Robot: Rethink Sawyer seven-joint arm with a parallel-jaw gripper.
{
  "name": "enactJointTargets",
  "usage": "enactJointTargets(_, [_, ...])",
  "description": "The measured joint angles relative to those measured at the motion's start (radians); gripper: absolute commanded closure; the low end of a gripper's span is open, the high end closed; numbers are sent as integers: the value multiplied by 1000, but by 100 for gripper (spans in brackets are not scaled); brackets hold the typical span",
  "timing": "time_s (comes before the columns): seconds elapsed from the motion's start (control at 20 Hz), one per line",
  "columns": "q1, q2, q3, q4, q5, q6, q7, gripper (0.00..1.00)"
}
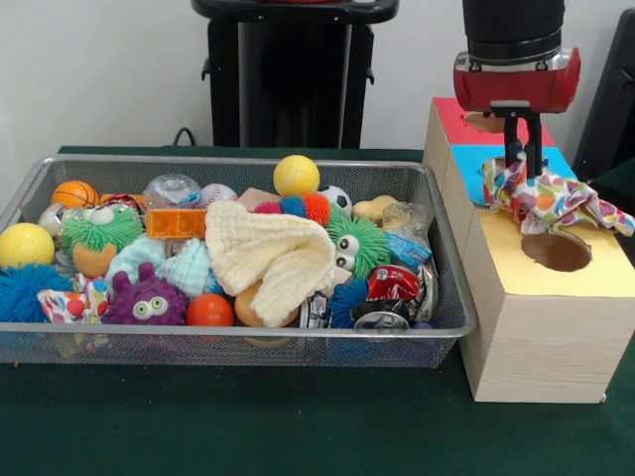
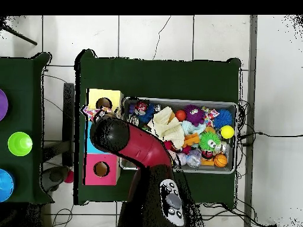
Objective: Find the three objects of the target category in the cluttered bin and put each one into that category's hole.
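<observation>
Your fingers [image 1: 521,159] are closed on a patterned cloth [image 1: 552,201], pinching it near its top so the fabric hangs and spreads below them. The cloth drapes over the yellow section [image 1: 516,273] of the wooden box [image 1: 541,342], just beside its round hole [image 1: 557,251], apparently touching the rim. From overhead the arm [image 2: 133,145] hides most of the grasp; only a corner of cloth shows. Right beside the box on the bench [image 1: 248,426], the mesh bin [image 1: 238,347] holds a cream knitted cloth [image 1: 273,253], balls and crushed cans [image 1: 392,297].
</observation>
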Motion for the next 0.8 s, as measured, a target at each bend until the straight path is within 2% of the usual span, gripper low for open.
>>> enactJointTargets(0.4, [105,64,-88,-22,43,-65,56,100])
enactJointTargets(0.8, [133,100,-119,-53,43,-174,75,100])
